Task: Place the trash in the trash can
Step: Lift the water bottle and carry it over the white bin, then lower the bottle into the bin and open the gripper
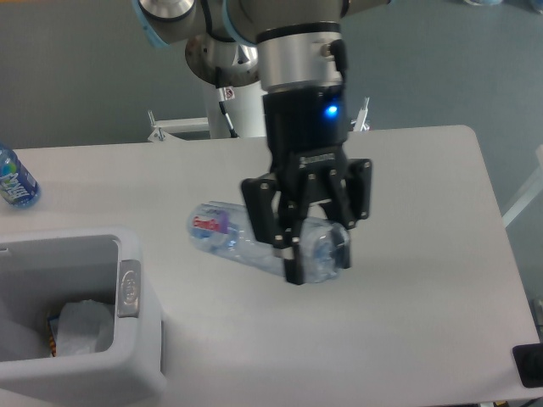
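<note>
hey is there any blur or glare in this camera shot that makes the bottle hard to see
Fixed camera view: the gripper and the clear bottle it holds look slightly soft, likely motion blur; the red label stays readable as colour only. Lighting is even, shadows faint; a blue light glows on the wrist. The bin looks sharp.

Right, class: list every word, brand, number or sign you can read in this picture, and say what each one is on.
Red-and-purple label on the crushed bottle held in the pincer: lettering too blurred to read.
Black wrist above the pincer: white print, too small to read.
Small blue-labelled bottle at the left edge: white print, unreadable.
Trash can: no text.
</note>
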Motion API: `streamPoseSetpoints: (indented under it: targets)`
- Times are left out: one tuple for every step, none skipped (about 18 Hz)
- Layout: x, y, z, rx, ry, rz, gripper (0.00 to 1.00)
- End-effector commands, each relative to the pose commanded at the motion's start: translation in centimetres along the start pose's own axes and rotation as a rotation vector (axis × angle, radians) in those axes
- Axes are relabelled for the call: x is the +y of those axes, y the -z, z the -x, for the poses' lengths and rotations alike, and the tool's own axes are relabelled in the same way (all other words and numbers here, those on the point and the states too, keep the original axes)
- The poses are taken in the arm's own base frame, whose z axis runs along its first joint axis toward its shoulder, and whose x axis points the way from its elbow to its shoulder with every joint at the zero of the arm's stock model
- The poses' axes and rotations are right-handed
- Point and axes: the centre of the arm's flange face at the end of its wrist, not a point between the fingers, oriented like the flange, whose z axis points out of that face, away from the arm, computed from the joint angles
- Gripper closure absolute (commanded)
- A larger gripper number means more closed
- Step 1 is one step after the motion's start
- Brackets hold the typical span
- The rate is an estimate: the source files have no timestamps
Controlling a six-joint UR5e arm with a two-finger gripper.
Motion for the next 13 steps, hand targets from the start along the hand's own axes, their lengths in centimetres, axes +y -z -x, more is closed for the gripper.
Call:
streamPoseSetpoints:
  targets:
    - [0.7,-0.3,-1.0,0.014,-0.018,0.010,0.50]
    - [1.4,-1.1,-1.7,0.021,-0.031,0.027,0.50]
    - [2.1,-1.6,-2.6,0.035,-0.054,0.039,0.50]
    - [2.8,-2.1,-3.7,0.050,-0.088,0.044,0.50]
    - [3.5,-2.7,-4.9,0.069,-0.119,0.045,0.50]
    - [4.1,-3.2,-5.9,0.086,-0.133,0.045,0.50]
    - [4.6,-4.1,-6.5,0.095,-0.141,0.051,0.50]
    - [5.0,-4.7,-7.2,0.104,-0.151,0.056,0.49]
    - [5.6,-5.2,-8.2,0.115,-0.160,0.064,0.49]
    - [6.5,-5.8,-9.1,0.126,-0.169,0.080,0.49]
    - [7.3,-6.0,-10.0,0.137,-0.179,0.090,0.49]
    - [7.9,-6.3,-10.5,0.142,-0.182,0.099,0.49]
    - [8.3,-6.2,-11.1,0.149,-0.188,0.103,0.49]
